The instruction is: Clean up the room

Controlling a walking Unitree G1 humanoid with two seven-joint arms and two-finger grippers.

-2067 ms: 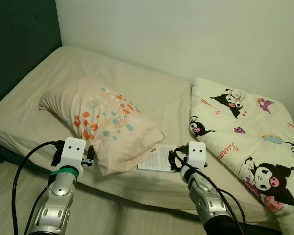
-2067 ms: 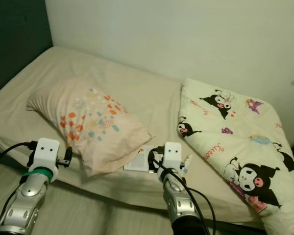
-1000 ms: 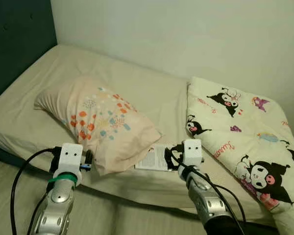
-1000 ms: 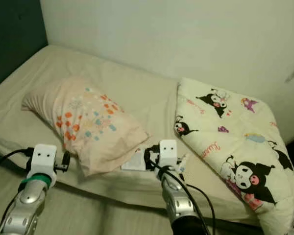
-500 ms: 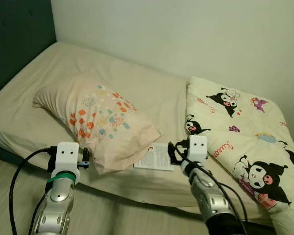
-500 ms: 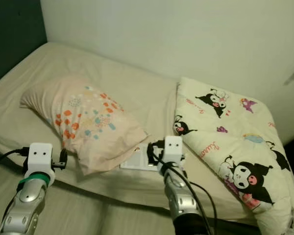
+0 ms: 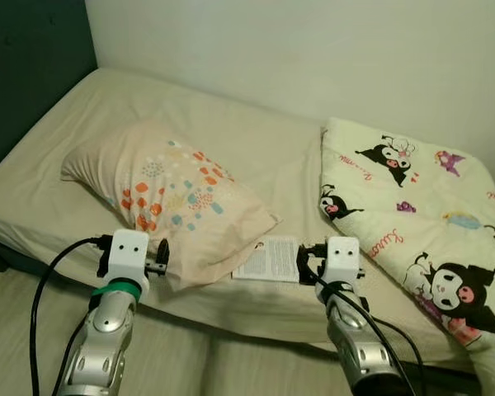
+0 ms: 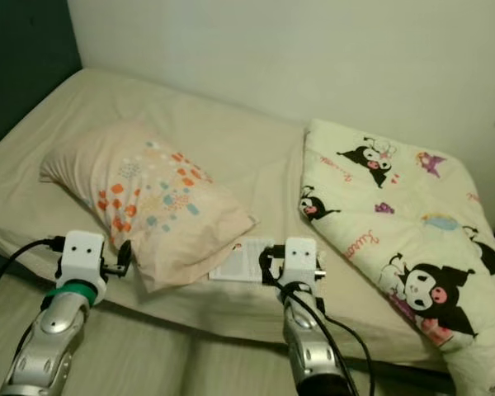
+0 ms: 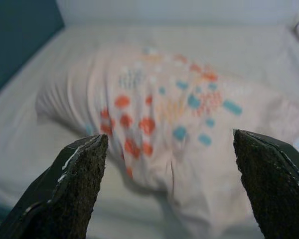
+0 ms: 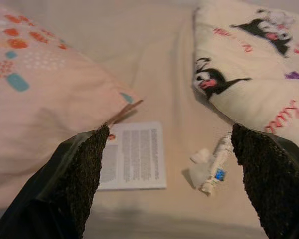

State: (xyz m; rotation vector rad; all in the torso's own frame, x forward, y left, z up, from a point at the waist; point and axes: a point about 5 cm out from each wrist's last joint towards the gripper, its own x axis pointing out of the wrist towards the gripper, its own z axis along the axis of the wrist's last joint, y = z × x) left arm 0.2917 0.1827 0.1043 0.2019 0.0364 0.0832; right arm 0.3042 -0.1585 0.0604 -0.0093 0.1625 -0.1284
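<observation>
Printed leaflet (image 10: 133,156) flat on the bed sheet (image 7: 256,165) near the near edge, just right of the patterned pillow (image 7: 169,198), one corner touching or tucked under the pillow's edge. Small tube with crumpled wrapper (image 10: 212,164) just right of the leaflet, near the left edge of the cartoon-print blanket (image 7: 412,214).

Right gripper (image 10: 169,169) above the near bed edge, aimed at the gap between leaflet and tube; fingers spread wide, nothing held. Left gripper (image 9: 167,184) low at the near left of the bed, aimed at the pillow; fingers likewise spread wide, empty.

Likely step: approach for pickup of the loose litter, none yet grasped.

Risks from here:
- Leaflet thin and flat on soft sheet: probable pinch of fabric together with paper, or slide of paper under the pillow if pushed left.
- Tube small and light: likely to roll or be knocked toward the blanket fold by a finger landing off-centre.
- Wrapper separate or attached, cannot tell; possible partial pickup.
- Soft mattress: depth misjudged easily, fingers sinking before closing.
</observation>
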